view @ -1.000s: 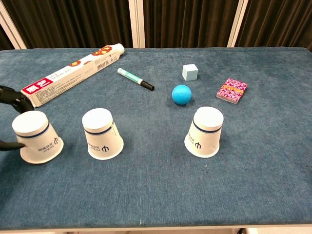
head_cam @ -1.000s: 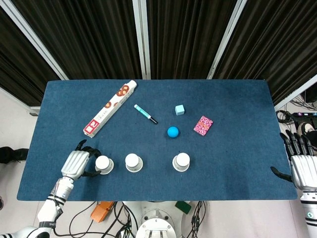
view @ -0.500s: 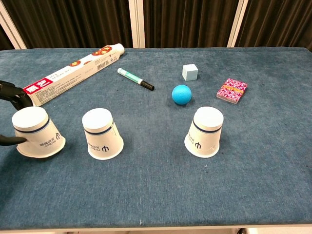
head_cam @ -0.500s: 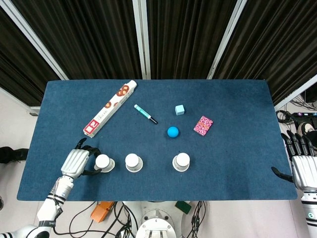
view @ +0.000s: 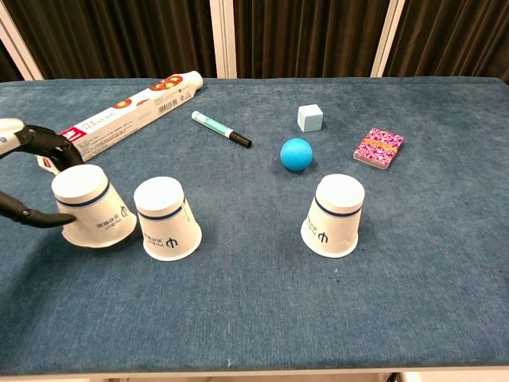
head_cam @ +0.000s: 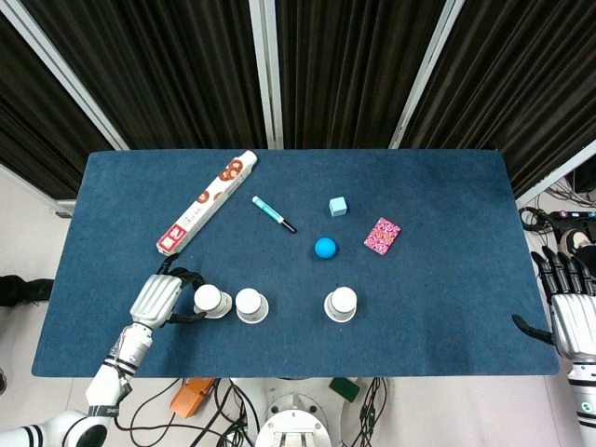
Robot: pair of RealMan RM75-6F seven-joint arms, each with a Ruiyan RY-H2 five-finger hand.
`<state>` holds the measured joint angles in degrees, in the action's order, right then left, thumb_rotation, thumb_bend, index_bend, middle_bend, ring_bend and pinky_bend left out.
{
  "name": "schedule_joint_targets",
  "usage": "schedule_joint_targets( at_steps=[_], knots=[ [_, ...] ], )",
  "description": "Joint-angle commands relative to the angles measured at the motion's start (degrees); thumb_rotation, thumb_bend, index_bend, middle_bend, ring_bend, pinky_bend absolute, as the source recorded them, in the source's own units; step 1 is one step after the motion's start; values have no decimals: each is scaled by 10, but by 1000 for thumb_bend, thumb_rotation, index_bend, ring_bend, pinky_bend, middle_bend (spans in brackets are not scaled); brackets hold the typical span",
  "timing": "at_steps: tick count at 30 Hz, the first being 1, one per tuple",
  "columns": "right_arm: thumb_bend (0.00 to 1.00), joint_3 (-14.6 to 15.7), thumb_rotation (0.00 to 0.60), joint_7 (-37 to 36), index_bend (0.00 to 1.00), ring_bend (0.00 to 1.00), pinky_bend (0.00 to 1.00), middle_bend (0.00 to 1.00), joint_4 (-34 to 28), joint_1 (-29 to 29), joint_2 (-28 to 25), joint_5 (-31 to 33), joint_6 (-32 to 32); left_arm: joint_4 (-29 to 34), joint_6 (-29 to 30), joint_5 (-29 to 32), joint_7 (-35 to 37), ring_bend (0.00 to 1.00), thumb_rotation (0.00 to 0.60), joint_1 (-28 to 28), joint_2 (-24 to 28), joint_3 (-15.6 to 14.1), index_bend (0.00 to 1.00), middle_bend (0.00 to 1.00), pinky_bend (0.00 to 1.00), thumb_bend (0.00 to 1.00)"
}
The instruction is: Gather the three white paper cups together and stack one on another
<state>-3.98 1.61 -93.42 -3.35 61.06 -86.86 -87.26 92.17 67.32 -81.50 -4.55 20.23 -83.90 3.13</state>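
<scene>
Head view gives us the whole blue tabletop (head_cam: 438,307) from above, with both our hands in it: our left hand (head_cam: 160,296) sits at the near left, its dark fingers (head_cam: 186,277) wrapped around the left cup (head_cam: 211,301), and our right hand (head_cam: 570,312) hangs off the tabletop's right edge, fingers spread and holding nothing. The chest view leaves out the right hand altogether and shows only the left fingers (view: 40,143) at the frame's edge, but it lets us see the cups from the side. There the left cup (view: 91,207) is upside down and tilted, leaning away from the middle cup (view: 165,218), with its rim just beside that cup's rim. The middle cup stands upside down and upright, and the right cup (view: 336,215) stands the same way, well apart from the other two. All three are white with a thin dark band and a small printed mark. Farther back lie a long box (view: 119,107), a marker (view: 220,129), a blue ball (view: 296,153), a pale cube (view: 310,118) and a pink packet (view: 378,148).
</scene>
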Motion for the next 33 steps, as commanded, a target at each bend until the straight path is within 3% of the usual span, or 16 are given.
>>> schedule_joint_targets(
  at_steps=[1,18,25,33],
  knots=[
    [227,0,600,-1,0,0,42,74,1,0,0,1,0,0,0,1,-7,337,572,3,-3,1,472,476,52,239],
    [226,-1,600,-6,0,0,42,74,7,0,4,3,5,1,-2,8,-31,334,534,8,-19,-8,472,471,52,230],
    [227,-1,600,-6,0,0,42,74,7,-1,4,3,6,-4,0,12,-46,314,546,8,-23,-11,356,425,52,197],
    [227,1,600,-5,0,0,42,74,7,-10,7,-2,19,0,-3,16,-51,310,555,6,-15,-18,310,397,52,145]
  ],
)
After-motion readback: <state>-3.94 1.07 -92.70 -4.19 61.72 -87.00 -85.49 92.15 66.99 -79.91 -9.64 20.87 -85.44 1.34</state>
